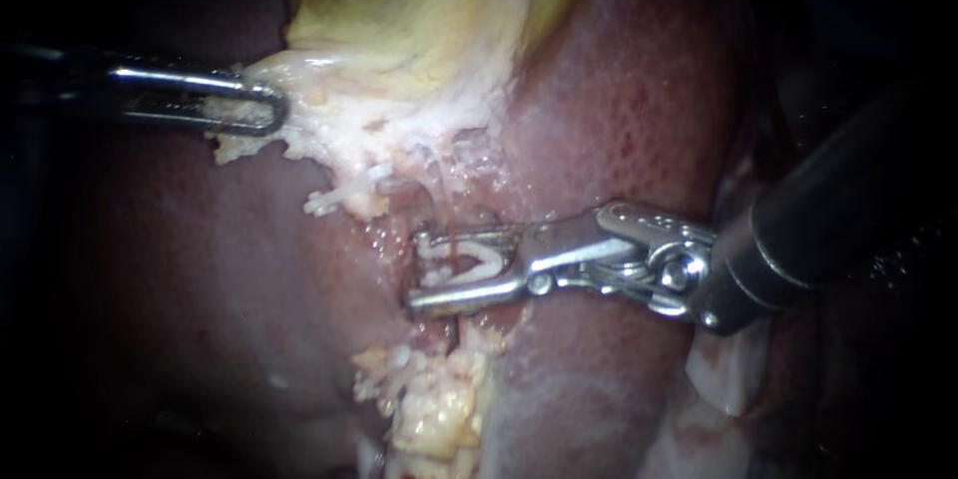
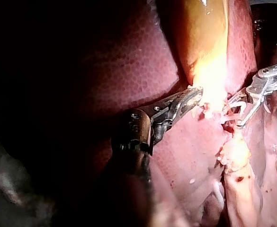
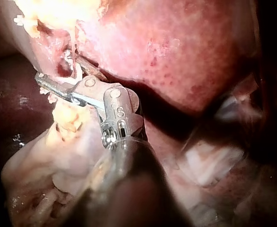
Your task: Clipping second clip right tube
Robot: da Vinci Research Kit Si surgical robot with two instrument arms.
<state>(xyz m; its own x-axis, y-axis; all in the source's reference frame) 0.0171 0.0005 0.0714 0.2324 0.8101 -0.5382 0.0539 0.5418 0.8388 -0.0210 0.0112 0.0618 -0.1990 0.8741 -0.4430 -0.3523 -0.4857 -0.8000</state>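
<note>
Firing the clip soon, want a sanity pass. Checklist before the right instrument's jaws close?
1. Clip loaded: ok. A white clip sits between the right instrument's jaws.
2. Tube inside the clip: cannot tell, tissue crowds the jaws.
3. Traction: ok. The left instrument has its jaws shut on the gallbladder's pale edge.
4. Jaw tips clear of the liver: cannot tell.
5. Instruments apart: ok.

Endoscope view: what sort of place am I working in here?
Probably a surgical bench setup: liver and yellow gallbladder fill the view, my left instrument grips the gallbladder's edge, and my right instrument holds a clip across a tube.
</note>
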